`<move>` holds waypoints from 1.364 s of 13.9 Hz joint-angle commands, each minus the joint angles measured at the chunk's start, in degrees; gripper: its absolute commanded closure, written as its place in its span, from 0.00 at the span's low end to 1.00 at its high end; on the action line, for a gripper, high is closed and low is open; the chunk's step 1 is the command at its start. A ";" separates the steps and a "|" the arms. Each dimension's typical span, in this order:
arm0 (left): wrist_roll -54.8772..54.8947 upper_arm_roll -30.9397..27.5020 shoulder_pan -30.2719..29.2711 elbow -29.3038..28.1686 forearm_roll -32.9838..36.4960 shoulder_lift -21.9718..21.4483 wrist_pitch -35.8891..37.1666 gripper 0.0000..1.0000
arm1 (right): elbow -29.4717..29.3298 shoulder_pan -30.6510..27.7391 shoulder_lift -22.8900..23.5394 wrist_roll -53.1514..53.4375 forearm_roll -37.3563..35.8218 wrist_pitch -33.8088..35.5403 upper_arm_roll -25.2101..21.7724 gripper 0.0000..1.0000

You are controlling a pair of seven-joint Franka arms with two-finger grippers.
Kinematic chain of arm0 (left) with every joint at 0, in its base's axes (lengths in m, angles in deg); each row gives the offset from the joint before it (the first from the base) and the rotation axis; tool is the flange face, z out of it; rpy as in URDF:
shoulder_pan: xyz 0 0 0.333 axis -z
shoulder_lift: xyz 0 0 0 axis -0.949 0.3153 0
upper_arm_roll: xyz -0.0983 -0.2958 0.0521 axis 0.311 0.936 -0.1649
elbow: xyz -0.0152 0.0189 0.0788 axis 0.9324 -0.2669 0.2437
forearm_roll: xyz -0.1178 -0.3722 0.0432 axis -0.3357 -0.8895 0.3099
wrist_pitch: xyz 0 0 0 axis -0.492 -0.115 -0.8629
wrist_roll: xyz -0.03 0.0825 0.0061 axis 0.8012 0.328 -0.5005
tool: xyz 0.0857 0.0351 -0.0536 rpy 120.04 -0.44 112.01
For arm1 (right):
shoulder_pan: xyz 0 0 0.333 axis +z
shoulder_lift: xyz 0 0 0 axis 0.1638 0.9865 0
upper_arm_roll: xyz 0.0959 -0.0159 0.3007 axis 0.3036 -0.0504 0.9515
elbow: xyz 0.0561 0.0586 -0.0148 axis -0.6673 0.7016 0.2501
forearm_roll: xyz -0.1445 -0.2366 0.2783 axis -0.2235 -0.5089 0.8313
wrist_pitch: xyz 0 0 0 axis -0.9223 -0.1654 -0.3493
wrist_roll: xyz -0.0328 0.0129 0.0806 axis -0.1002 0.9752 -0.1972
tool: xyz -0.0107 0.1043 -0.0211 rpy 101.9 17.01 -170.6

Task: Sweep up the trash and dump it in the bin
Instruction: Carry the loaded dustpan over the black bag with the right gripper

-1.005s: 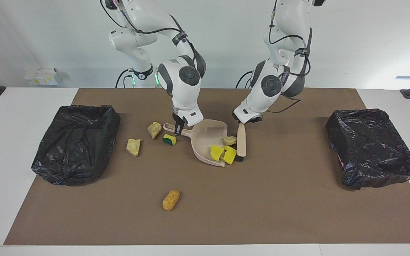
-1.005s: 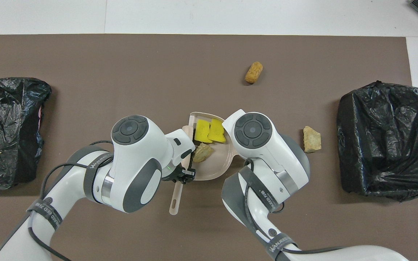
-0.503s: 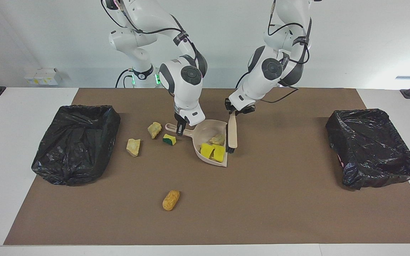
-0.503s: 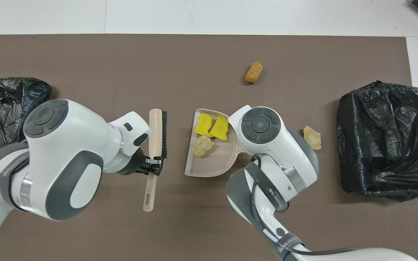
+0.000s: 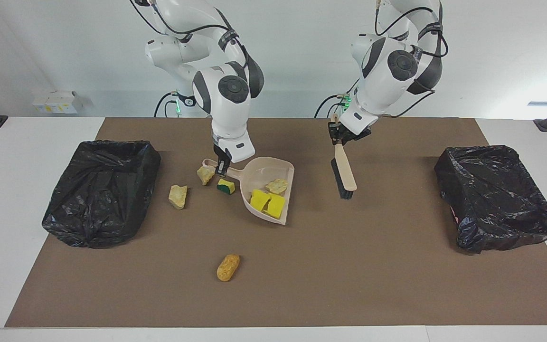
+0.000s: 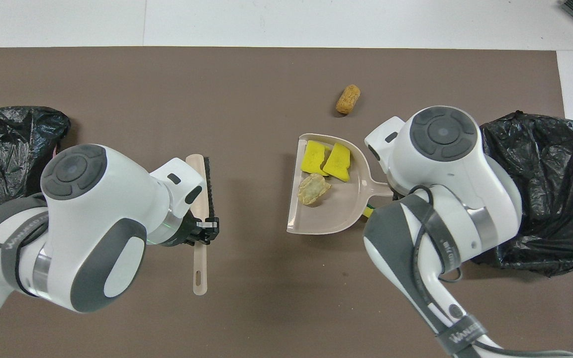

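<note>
My right gripper (image 5: pixel 221 167) is shut on the handle of the beige dustpan (image 5: pixel 287 172), which hangs tilted well above the mat. In the pan (image 6: pixel 326 221) lie two bright yellow chunks (image 5: pixel 267 202) (image 6: pixel 326 159) and a pale tan chunk (image 5: pixel 277 185) (image 6: pixel 314 189). On the mat lie more trash: a tan chunk (image 5: pixel 205 174), a yellow-and-green chunk (image 5: pixel 226 186), another tan chunk (image 5: pixel 178 196) and an orange-brown chunk (image 5: pixel 228 267) (image 6: pixel 347 98). My left gripper (image 5: pixel 336 135) (image 6: pixel 207 226) is shut on the brush (image 5: pixel 343 173) (image 6: pixel 201 199), held over the mat, bristle end down.
A black-bagged bin (image 5: pixel 102 190) (image 6: pixel 550 199) stands at the right arm's end of the table, beside the loose chunks. A second black-bagged bin (image 5: pixel 496 194) (image 6: pixel 8 169) stands at the left arm's end. A brown mat (image 5: pixel 349 266) covers the table.
The left gripper lifted the brush away from the dustpan toward the left arm's end. The right gripper carried the pan, with three chunks in it, toward the right arm's end.
</note>
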 commanded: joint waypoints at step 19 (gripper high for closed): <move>-13.60 -0.04 20.19 -18.14 0.92 -0.10 -19.75 0.29 | -5.49 -40.25 -2.62 -50.68 -11.37 -5.08 -0.27 1.00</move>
